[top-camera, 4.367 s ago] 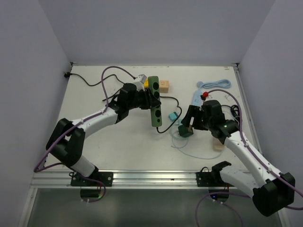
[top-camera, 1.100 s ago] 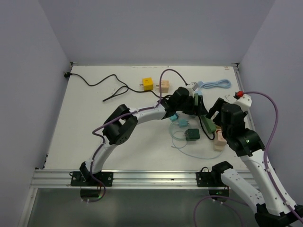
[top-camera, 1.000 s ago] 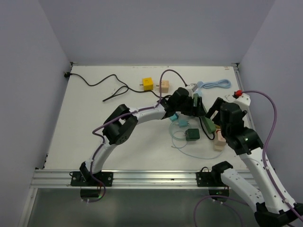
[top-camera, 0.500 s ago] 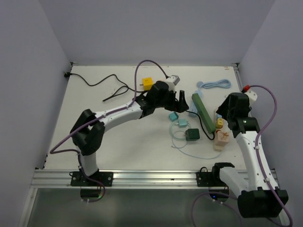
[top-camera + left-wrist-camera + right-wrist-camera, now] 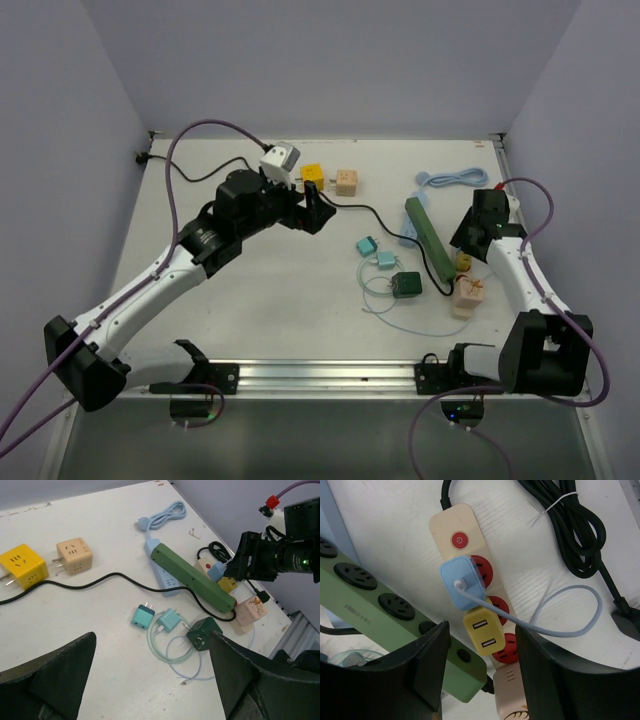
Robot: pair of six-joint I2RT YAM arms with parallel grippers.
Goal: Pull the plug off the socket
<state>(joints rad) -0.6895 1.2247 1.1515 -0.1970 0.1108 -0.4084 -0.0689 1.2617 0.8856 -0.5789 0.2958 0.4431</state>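
Note:
The socket, a long dark green strip point(image 5: 426, 240) point(image 5: 192, 577) point(image 5: 370, 597), lies slanted across a light blue strip, and its visible outlets are bare. A dark green cube plug point(image 5: 406, 285) point(image 5: 204, 634) lies on the table near the strip's near end, apart from it, prongs sideways. My left gripper point(image 5: 312, 210) point(image 5: 152, 680) hangs open and holds nothing, well left of the strip. My right gripper point(image 5: 462, 240) point(image 5: 485, 665) is open beside the strip's near end, with a yellow charger point(image 5: 482, 632) between its fingers, untouched.
The yellow charger and a blue charger point(image 5: 462, 582) sit in a beige strip point(image 5: 457, 525) with red outlets. A pink adapter point(image 5: 466, 296) lies below it, and black cable point(image 5: 570, 530) is bundled at the right. Yellow cube point(image 5: 312, 177), tan cube point(image 5: 346, 181) and two teal plugs point(image 5: 157, 619) lie mid-table.
My left gripper has drawn back to the left, away from the green strip, and opened wider. My right gripper has swung over the beige strip and its jaws have narrowed.

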